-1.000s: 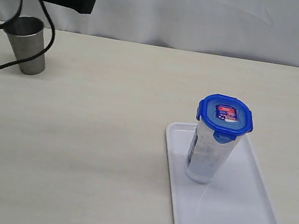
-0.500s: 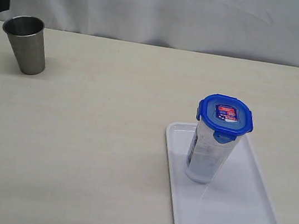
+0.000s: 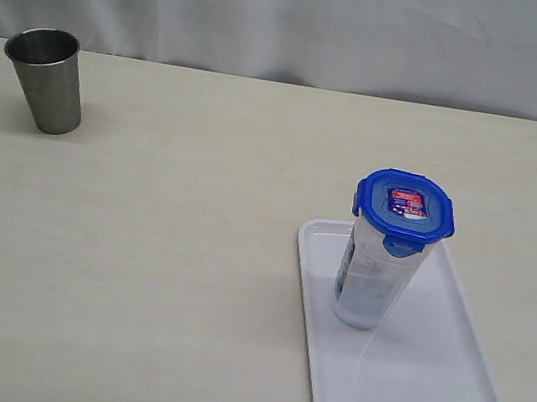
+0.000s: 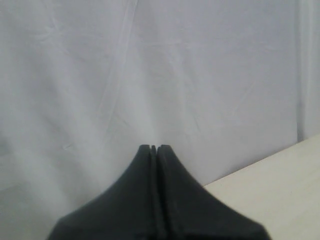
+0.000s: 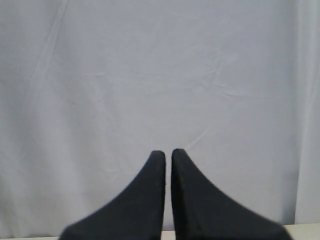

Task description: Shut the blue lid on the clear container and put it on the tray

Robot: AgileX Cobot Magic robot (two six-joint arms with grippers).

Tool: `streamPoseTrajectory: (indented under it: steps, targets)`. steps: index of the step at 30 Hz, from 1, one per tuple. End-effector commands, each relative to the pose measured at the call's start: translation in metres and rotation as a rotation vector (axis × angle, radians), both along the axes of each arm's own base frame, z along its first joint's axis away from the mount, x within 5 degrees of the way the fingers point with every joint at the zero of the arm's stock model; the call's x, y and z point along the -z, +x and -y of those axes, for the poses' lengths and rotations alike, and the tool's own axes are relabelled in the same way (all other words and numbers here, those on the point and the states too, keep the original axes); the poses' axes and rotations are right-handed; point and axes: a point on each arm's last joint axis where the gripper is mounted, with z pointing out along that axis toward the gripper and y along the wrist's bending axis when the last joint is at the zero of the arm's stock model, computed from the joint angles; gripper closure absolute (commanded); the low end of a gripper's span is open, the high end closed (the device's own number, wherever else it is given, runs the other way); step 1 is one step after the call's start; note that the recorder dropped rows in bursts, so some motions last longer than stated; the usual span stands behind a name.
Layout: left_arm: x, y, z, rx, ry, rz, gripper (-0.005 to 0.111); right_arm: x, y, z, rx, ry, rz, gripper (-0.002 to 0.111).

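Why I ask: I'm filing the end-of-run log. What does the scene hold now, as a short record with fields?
blue lid: on top of the clear container
clear container: upright on the tray
tray: flat on the table
metal cup: upright, far from the tray
left pincer: shut, empty
right pincer: shut, empty

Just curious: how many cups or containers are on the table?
2: a grey metal cup at far left; the clear container, blue lid on, standing on the tray at right. None appear hidden.
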Motion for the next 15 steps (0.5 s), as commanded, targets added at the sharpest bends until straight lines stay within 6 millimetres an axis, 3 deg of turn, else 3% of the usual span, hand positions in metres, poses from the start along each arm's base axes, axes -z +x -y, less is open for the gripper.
streamPoseTrajectory:
  steps: [1, 11, 15]
  targets:
    - [0.001, -0.0006, -0.0011, -0.009, -0.004, -0.001, 0.107, 0.0014, -0.0009, 0.0007, 0.004, 0.007, 0.003, 0.104]
    - [0.0011, -0.0004, -0.0017, -0.017, 0.022, 0.009, 0.107, 0.0014, -0.0009, 0.0007, 0.004, 0.007, 0.003, 0.104]
    - [-0.0008, 0.0001, -0.0048, -0.041, -0.165, -0.044, 0.107, 0.0014, -0.0009, 0.0007, 0.004, 0.007, 0.003, 0.104]
